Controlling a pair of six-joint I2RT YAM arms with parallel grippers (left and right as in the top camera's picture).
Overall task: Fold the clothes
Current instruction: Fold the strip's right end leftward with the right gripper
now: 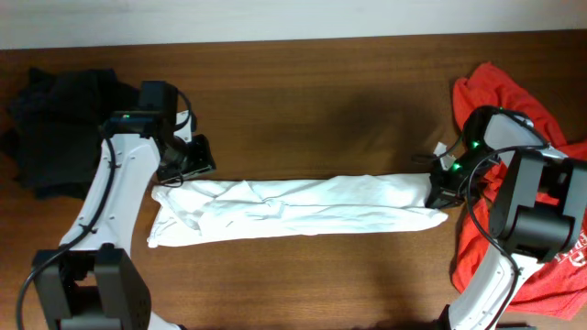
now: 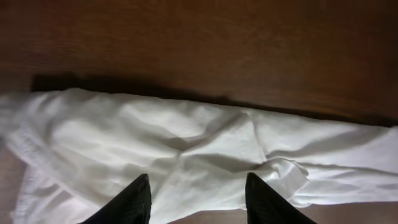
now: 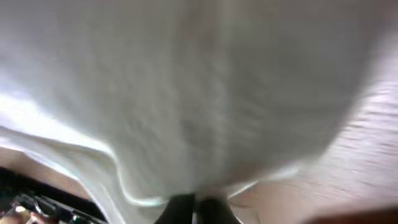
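The white T-shirt lies folded into a long narrow band across the middle of the table, its print hidden. My left gripper is open just above the band's left end; in the left wrist view its two dark fingers straddle crumpled white cloth. My right gripper is at the band's right end, shut on the cloth. In the right wrist view the fingers are pressed together under a blurred sheet of white T-shirt that fills the frame.
A pile of dark garments lies at the far left behind my left arm. An orange-red T-shirt lies at the right edge under my right arm. The table is brown wood.
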